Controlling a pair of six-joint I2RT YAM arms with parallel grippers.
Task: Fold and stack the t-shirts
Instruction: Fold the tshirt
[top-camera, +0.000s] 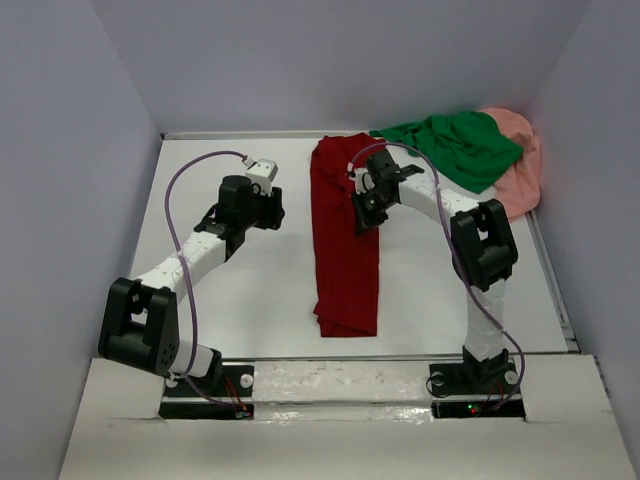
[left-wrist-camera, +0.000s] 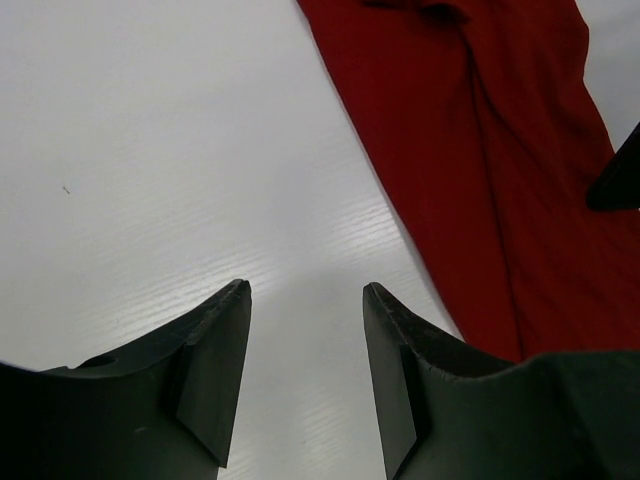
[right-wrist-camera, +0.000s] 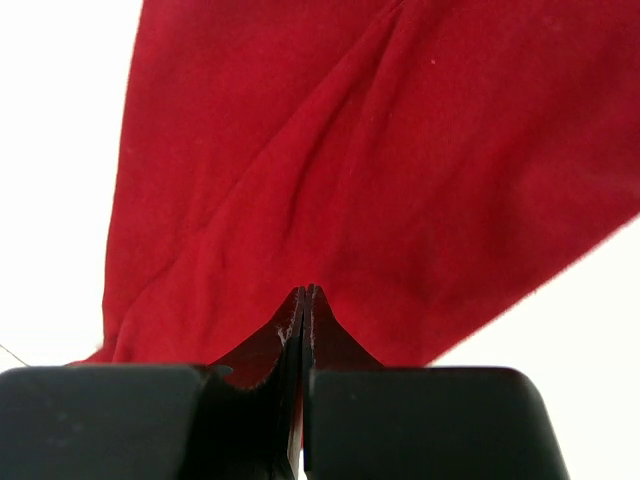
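The dark red t-shirt (top-camera: 345, 270) lies in the middle of the white table (top-camera: 260, 290) as a long narrow strip running from the upper centre of the overhead view down toward the arm bases, its lower end doubled into a thicker hem. The bright green t-shirt (top-camera: 455, 145) is heaped in the upper right, its edge touching the red strip's top corner, and it overlaps the salmon pink t-shirt (top-camera: 520, 175), which is bunched against the right wall. The right arm reaches across just below the lower edge of the green cloth, its purple cable (top-camera: 440, 200) looping over it. The right gripper (top-camera: 361, 222) sits on the red strip's upper right edge. In its wrist view the right gripper (right-wrist-camera: 303, 300) has its jaws pressed together, with creased red cloth (right-wrist-camera: 400, 150) filling the frame beyond. The left gripper (top-camera: 270, 212) hangs over bare table left of the strip. In its own view the left gripper (left-wrist-camera: 305, 290) has its jaws apart and holds nothing, with the red shirt (left-wrist-camera: 480, 150) at upper right. A small green light (top-camera: 468, 407) shows on the right arm's base.
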